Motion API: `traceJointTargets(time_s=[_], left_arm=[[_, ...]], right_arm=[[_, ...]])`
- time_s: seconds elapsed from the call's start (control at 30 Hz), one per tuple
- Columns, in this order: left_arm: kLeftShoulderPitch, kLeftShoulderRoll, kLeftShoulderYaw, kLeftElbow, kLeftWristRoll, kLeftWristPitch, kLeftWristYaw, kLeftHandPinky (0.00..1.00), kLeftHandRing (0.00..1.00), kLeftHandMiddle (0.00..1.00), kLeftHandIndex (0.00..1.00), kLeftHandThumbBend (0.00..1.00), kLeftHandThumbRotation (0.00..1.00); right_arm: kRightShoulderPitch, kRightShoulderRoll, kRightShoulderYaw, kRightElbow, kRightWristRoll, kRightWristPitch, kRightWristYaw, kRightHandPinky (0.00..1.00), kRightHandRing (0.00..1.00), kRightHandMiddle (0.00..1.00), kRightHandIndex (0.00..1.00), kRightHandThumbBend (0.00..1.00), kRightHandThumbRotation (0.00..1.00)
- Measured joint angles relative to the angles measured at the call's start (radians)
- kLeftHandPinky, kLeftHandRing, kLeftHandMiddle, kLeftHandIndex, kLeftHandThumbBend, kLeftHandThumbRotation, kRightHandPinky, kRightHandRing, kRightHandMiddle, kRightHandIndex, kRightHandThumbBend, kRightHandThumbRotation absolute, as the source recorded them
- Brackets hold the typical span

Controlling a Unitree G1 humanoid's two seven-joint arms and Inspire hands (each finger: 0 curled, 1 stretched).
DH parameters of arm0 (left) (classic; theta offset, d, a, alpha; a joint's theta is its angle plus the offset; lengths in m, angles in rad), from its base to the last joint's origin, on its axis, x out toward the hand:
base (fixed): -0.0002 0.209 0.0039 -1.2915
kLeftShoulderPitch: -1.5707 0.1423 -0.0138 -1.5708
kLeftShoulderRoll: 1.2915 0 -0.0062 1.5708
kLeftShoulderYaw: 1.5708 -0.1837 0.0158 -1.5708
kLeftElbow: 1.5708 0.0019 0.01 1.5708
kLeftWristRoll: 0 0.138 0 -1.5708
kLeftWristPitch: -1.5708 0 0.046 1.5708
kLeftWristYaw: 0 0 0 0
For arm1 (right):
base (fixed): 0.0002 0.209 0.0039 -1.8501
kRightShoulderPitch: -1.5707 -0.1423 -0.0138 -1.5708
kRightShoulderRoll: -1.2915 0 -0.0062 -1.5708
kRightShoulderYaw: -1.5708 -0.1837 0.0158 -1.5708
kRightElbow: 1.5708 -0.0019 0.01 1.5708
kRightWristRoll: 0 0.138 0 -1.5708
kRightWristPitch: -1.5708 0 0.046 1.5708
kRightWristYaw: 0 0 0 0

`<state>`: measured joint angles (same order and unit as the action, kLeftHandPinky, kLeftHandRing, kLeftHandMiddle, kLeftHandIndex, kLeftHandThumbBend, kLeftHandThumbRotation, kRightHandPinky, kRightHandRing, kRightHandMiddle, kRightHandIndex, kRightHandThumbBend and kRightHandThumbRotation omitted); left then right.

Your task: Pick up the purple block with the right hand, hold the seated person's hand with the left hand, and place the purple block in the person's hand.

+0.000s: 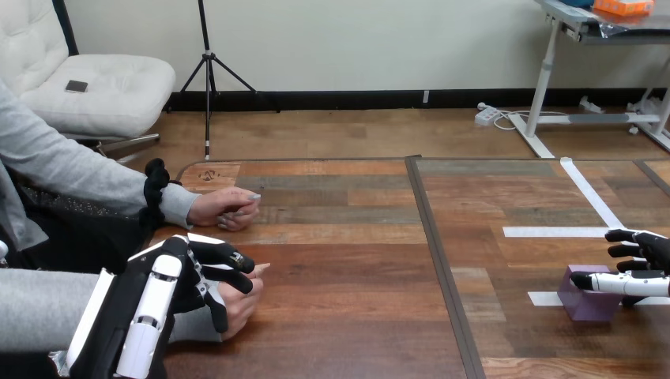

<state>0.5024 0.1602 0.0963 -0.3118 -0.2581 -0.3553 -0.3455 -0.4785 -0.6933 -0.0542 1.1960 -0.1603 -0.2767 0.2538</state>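
Wooden table [355, 260], left hand [188, 272] half-curled and empty above the person's nearer hand [241, 298], right hand [649, 251] loose-fingered beside purple block [585, 304].

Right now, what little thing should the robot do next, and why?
Probably close the right hand round the purple block. The block sits on the table, the hand lies against it with fingers that look straight, and the left hand is half-curled and empty above the person's nearer hand.

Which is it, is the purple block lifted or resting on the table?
Resting on the table. The purple block sits flat on the wood, with the right hand against it.
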Motion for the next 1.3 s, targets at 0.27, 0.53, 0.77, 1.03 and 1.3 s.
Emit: traceJointTargets(time_s=[0.27, 0.53, 0.77, 1.03, 1.3], left_arm=[[0.0, 0.0, 0.0, 0.0, 0.002, 0.0, 0.004, 0.2, 0.51, 0.56, 0.5, 0.1, 0.97], [0.0, 0.0, 0.0, 0.0, 0.004, 0.0, 0.006, 0.2, 0.5, 0.56, 0.49, 0.07, 0.97], [0.0, 0.0, 0.0, 0.0, 0.004, 0.0, 0.007, 0.2, 0.5, 0.55, 0.49, 0.07, 0.97], [0.0, 0.0, 0.0, 0.0, 0.01, 0.0, 0.01, 0.2, 0.49, 0.55, 0.49, 0.08, 0.97], [0.0, -0.001, -0.001, 0.0, 0.012, 0.0, 0.01, 0.2, 0.49, 0.55, 0.5, 0.07, 0.98]], right_arm=[[0.004, -0.001, 0.006, -0.007, -0.01, -0.01, -0.001, 0.78, 0.82, 0.83, 0.85, 1.0, 0.16], [0.005, -0.003, 0.014, -0.014, -0.021, -0.023, 0.002, 0.79, 0.82, 0.83, 0.85, 1.0, 0.11], [0.005, -0.003, 0.018, -0.014, -0.021, -0.033, 0.014, 0.8, 0.83, 0.83, 0.85, 1.0, 0.06], [0.007, -0.013, 0.032, -0.014, -0.042, -0.062, 0.024, 0.79, 0.82, 0.82, 0.85, 1.0, 0.05], [0.007, -0.015, 0.034, -0.015, -0.035, -0.065, 0.041, 0.81, 0.84, 0.83, 0.84, 1.0, 0.01]])
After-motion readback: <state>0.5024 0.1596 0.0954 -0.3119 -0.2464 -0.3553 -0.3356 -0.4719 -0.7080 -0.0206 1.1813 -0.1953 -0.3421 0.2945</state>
